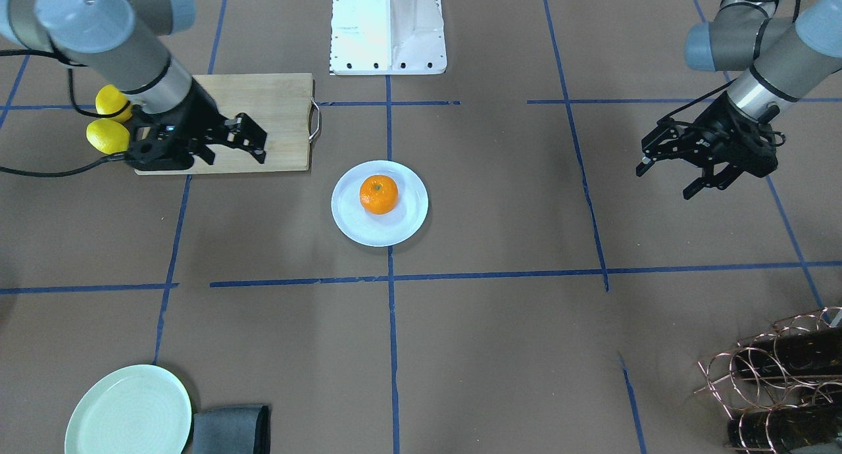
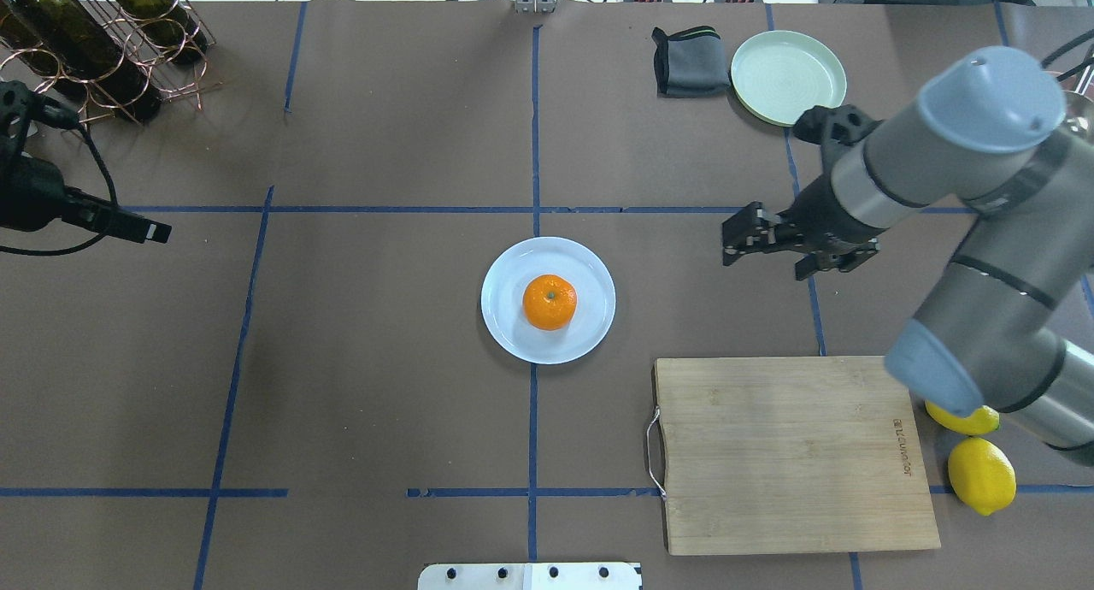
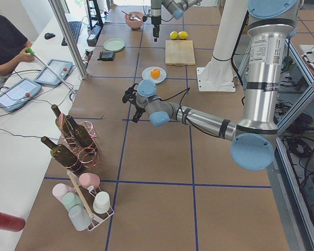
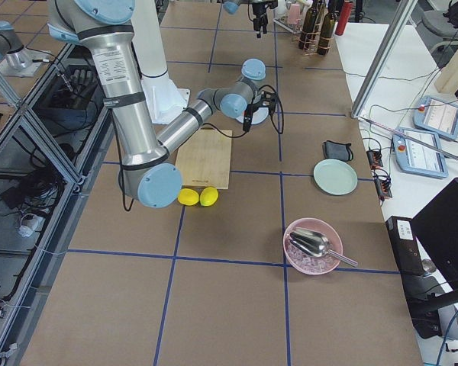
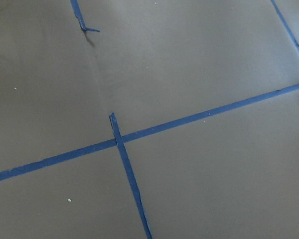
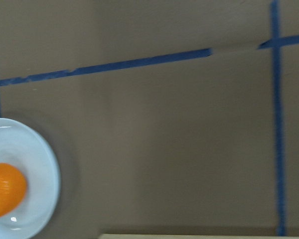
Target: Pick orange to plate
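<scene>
We find the orange (image 1: pixel 379 194) resting on the plate (image 1: pixel 408 227) near the table's centre, slightly off the plate's middle. The right gripper (image 1: pixel 262 148) hangs above bare table near the cutting board (image 1: pixel 276 112), well clear of the plate, fingers apart and holding nothing. The left gripper (image 1: pixel 664 183) hovers over bare table on the opposite side, fingers spread wide and empty. Two lemons (image 1: pixel 107 135) lie just beside the board.

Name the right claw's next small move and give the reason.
Probably draw the right claw back toward its own side and park it. The orange sits on the plate, and the claw is open, empty and well apart from the plate, so nothing seems left to place.
</scene>
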You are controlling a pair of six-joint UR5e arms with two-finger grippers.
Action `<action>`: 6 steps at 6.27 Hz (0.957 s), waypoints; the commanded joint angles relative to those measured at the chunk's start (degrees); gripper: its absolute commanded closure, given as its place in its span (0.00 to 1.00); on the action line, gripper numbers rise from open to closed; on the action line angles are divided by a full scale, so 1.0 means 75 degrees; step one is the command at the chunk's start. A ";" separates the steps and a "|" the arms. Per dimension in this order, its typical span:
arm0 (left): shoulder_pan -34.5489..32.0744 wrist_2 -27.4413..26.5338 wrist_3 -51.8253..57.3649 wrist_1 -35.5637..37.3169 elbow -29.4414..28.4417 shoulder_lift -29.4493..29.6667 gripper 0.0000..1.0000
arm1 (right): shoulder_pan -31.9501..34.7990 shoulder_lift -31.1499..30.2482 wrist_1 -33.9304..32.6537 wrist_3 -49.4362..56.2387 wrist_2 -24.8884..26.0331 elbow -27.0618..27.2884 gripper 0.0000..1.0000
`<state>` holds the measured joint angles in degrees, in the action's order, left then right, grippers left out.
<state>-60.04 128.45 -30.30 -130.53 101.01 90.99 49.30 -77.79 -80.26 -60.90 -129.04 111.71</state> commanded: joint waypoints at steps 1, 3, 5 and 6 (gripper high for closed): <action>-0.1373 0.0087 0.2620 0.1457 -0.0003 -0.0179 0.01 | 0.1854 -0.1737 -0.0079 0.3834 -0.0606 -0.0022 0.00; -0.3274 0.1443 0.5255 0.4277 0.0020 -0.0085 0.00 | 0.3741 -0.2271 -0.0103 0.6630 -0.1352 -0.0955 0.00; -0.3689 0.1191 0.5944 0.4923 -0.0025 -0.0108 0.00 | 0.4964 -0.2319 -0.0162 0.8964 -0.1357 -0.2058 0.00; -0.3899 0.0899 0.6309 0.5666 0.0067 -0.0132 0.00 | 0.5178 -0.2261 -0.0765 0.9450 -0.1288 -0.2109 0.00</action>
<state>-87.21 137.28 13.14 -93.40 101.16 90.16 84.76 -94.98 -82.31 3.07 -138.94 97.98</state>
